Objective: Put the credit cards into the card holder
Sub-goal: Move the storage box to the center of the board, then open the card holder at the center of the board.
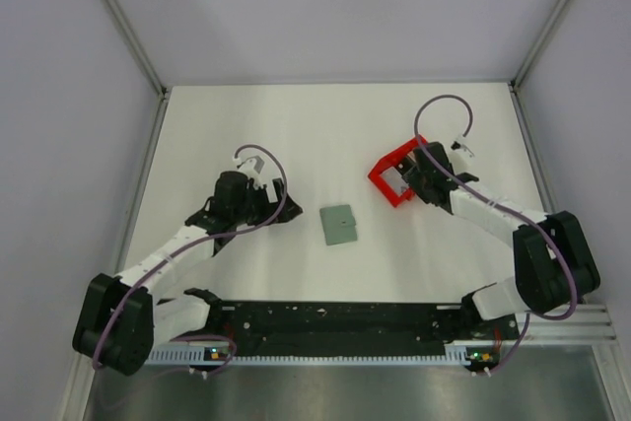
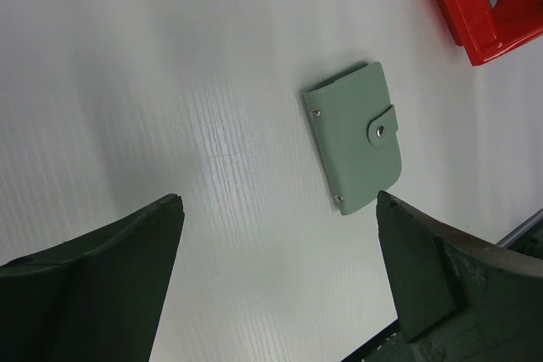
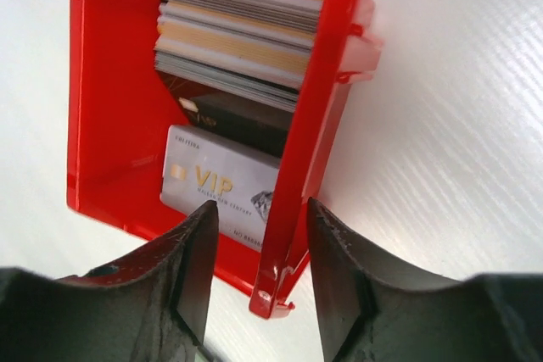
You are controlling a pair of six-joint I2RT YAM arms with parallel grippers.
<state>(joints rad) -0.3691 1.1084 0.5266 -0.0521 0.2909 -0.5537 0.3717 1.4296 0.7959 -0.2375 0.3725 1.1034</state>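
Cards sit in the red bin, none of them in the wallet. In the right wrist view most are packed together toward 12 o'clock, showing only their tan, whitish and dark edges. A dark card lies below them, and at 6 o'clock a silver card lies face up, marked VIP in gold.

The right gripper has its jaws partly apart, astride one bin wall, one finger inside the bin and the other outside. The silver card shows in a gap between the inner finger and the wall, so the wall is not pinched. I cannot tell whether the outer finger touches it.

From above, the wallet lies flat near the middle of the white table – folded shut, well apart from both arms. The bin is at its 2 o'clock, with the right gripper reaching into it from 4 o'clock. The left gripper is at the wallet's 10 o'clock.

In the left wrist view the left gripper has its jaws spread wide and holds nothing – only bare table lies between them. There the wallet lies at 2 o'clock, its tab snapped down over a metal stud, and a corner of the bin shows at 1 o'clock.
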